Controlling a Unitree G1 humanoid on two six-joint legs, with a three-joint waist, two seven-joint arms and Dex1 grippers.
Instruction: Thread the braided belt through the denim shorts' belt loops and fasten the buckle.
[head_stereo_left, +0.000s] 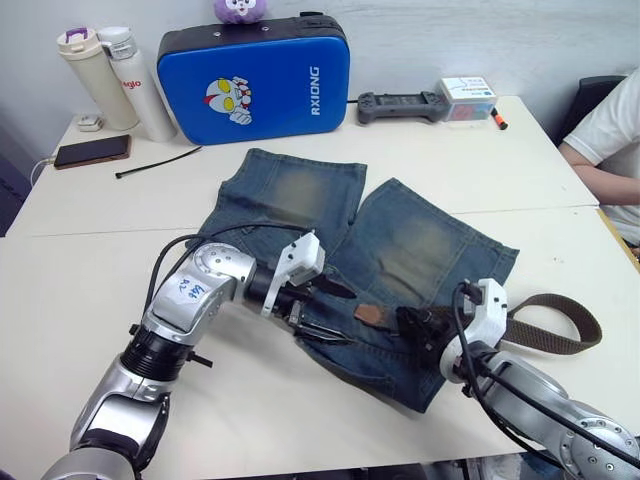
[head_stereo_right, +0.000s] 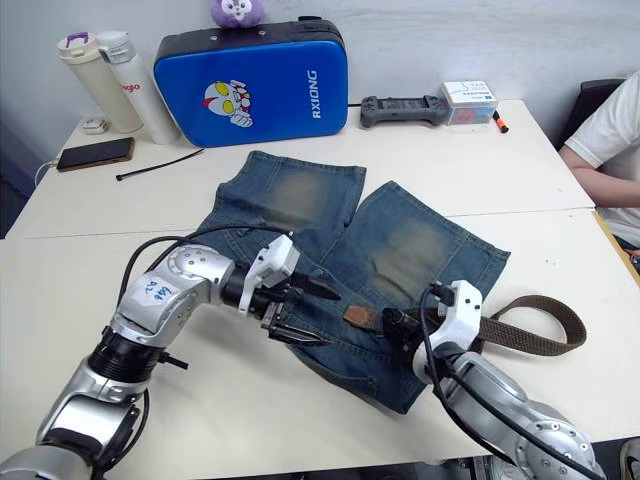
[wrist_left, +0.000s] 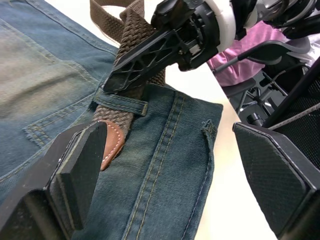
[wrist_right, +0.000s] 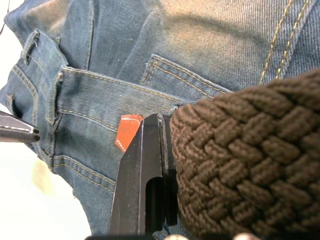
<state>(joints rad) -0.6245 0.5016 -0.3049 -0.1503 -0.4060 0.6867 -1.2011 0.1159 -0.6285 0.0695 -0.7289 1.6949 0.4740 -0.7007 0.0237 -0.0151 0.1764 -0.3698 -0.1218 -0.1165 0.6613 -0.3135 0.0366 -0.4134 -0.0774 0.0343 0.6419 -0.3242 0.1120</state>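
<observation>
The denim shorts (head_stereo_left: 300, 205) lie flat on the white table, waistband nearest me. The braided belt (head_stereo_left: 560, 322) curls off their right side and runs under one belt loop (wrist_left: 120, 102). Its brown leather tip (head_stereo_left: 372, 314) pokes out on the waistband. Another of the belt loops (wrist_left: 209, 131) stands free nearer the waistband's end. My right gripper (head_stereo_left: 415, 325) is shut on the belt just right of that loop. My left gripper (head_stereo_left: 345, 316) hovers open over the waistband, fingers (wrist_left: 82, 165) spread either side of the tip. The buckle is hidden.
At the table's far edge stand a blue case (head_stereo_left: 255, 80) and two bottles (head_stereo_left: 100, 75). A phone (head_stereo_left: 92, 151), a thin black cable tie (head_stereo_left: 158, 162), a controller (head_stereo_left: 400, 105) and a small box (head_stereo_left: 467, 97) lie nearby. A person's arm (head_stereo_left: 605, 180) rests at the right edge.
</observation>
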